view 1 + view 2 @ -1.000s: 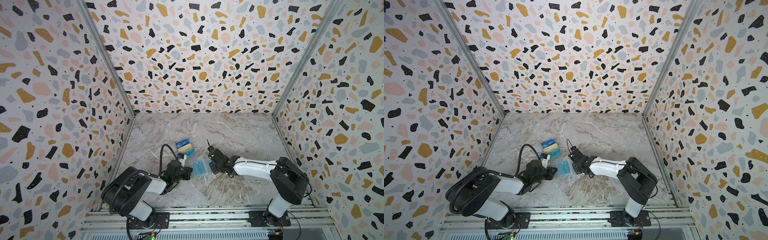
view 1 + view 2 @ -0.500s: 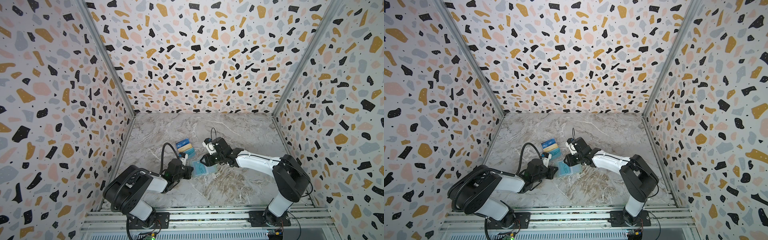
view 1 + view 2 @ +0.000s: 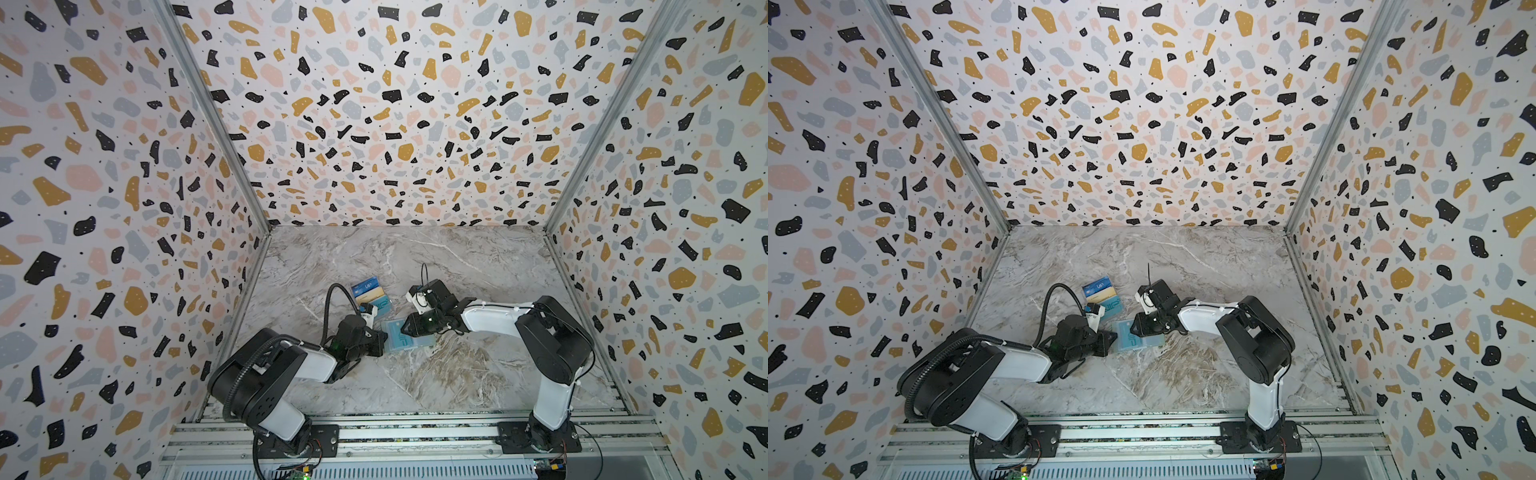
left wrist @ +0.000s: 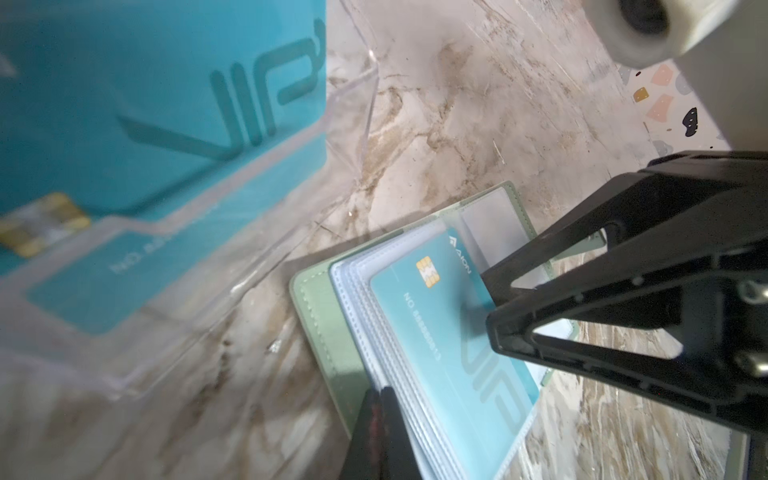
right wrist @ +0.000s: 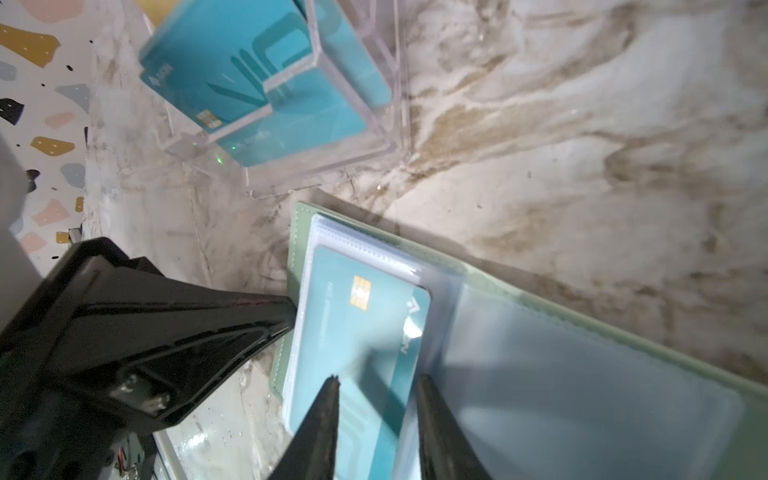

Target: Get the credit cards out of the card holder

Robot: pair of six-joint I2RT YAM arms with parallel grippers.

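Veined grey marble-look table (image 3: 436,374) carries the open mint-green card holder (image 4: 320,316). The left fingers (image 4: 382,432), pressed together, meet its stitched edge, while the spread right fingers (image 5: 320,424) touch a glossy teal VIP card (image 5: 345,324) in its clear sleeve. Beyond, a clear tiered stand (image 5: 291,174) holds three cards (image 3: 1099,293).

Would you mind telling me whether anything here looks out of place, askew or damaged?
Nothing stands out. The card holder lies open and flat on the table, a teal card sits straight in its top sleeve, and the clear stand nearby is upright. Nothing looks spilled or torn.
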